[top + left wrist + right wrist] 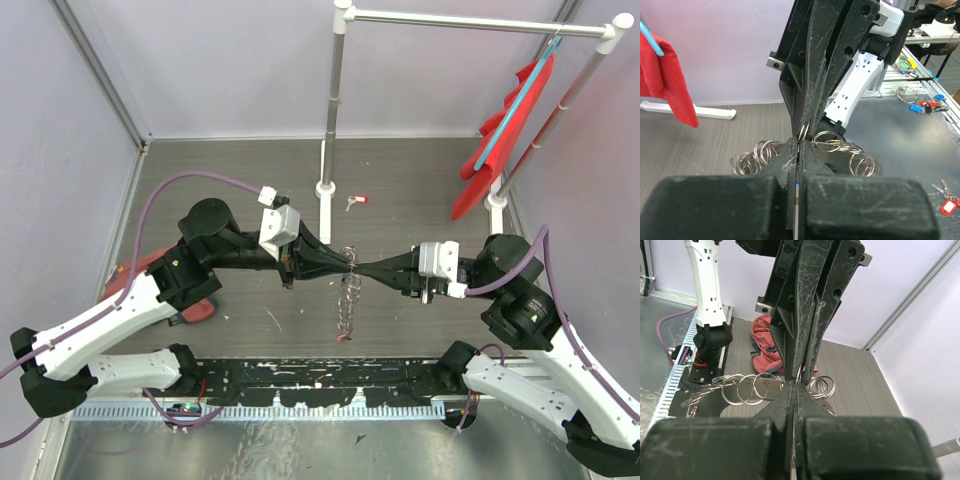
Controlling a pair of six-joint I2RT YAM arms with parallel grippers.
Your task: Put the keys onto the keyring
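At their touching tips, our left gripper (347, 262) and right gripper (363, 268) pinch shut on the keyring (347, 305), steadying it. Next we likely need the key (355, 201) beyond them.

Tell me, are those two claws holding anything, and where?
The left end effector and right end effector both pinch the keyring at its top loops, where their tips meet; the rest trails loose.

table (420, 180): grey woodgrain | on it: red-tagged key (357, 201); red cloth (150, 262)
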